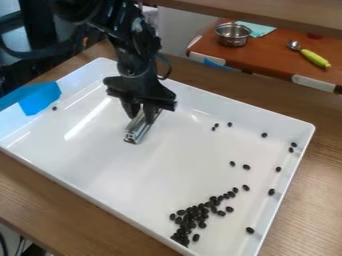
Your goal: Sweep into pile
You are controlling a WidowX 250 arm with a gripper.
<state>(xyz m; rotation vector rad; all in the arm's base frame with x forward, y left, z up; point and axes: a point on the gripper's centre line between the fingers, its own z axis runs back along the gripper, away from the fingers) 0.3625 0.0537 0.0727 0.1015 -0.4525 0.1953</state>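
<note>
The black arm comes in over the far left part of the scene, its upper section at the far left corner bending down toward the near side. Below it the wrist hangs almost upright, widening into the hand, left of the middle. The hand points down, its two fingers side by side in a grip, a short silver bar between them. A dark cable loops on the right side of the wrist.

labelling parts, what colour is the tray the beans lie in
White tray, best seen in the camera view.
</note>
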